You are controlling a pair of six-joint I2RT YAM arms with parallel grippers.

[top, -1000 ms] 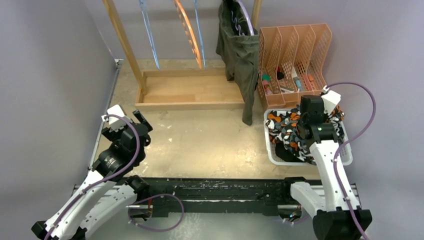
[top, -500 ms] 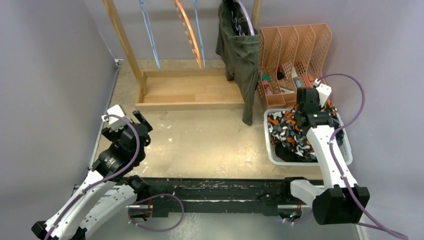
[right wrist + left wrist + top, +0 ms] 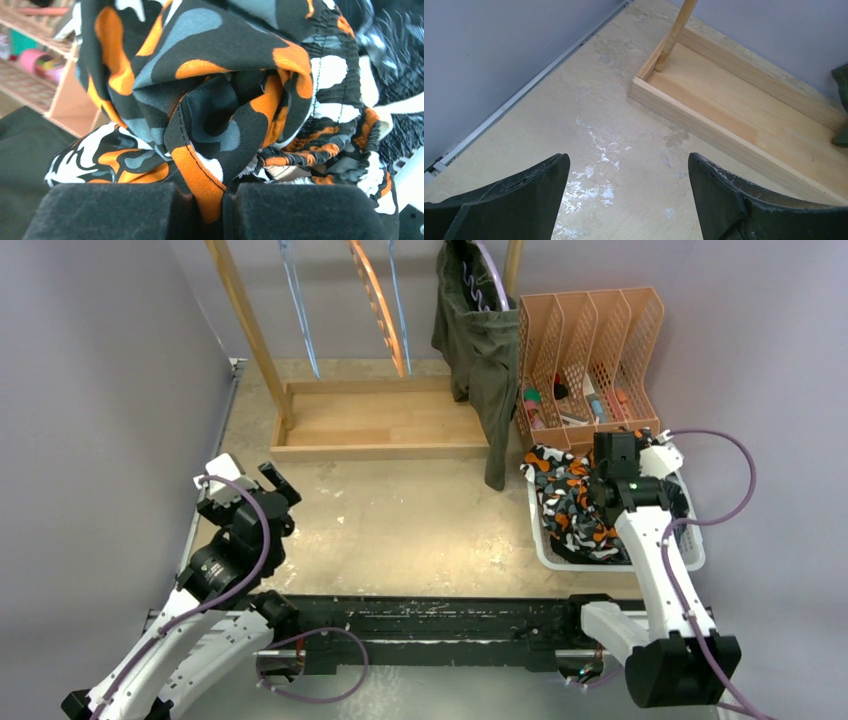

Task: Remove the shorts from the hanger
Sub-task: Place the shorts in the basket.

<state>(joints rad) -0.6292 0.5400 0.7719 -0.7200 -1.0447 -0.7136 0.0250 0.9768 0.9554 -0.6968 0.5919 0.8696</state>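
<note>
Olive green shorts (image 3: 485,350) hang from a purple hanger (image 3: 490,258) at the right end of the wooden rack. My right gripper (image 3: 612,472) hangs over the white basket (image 3: 545,552), shut on the orange-black-white shorts (image 3: 565,502). In the right wrist view a fold of that cloth (image 3: 220,100) is pinched between the pads at my right gripper (image 3: 220,195). Dark wavy-patterned shorts (image 3: 390,35) lie beside it in the basket. My left gripper (image 3: 280,485) stands open and empty over bare table at the left, as the left wrist view of it (image 3: 629,170) shows.
The rack's wooden base (image 3: 380,425) fills the back middle, with empty blue (image 3: 300,310) and orange (image 3: 375,300) hangers above it. An orange file organizer (image 3: 590,350) holding small items stands directly behind the basket. Grey walls close in on both sides.
My right gripper has turned in place over the basket, and the patterned shorts now drape over its far left rim. The left arm has barely moved.
</note>
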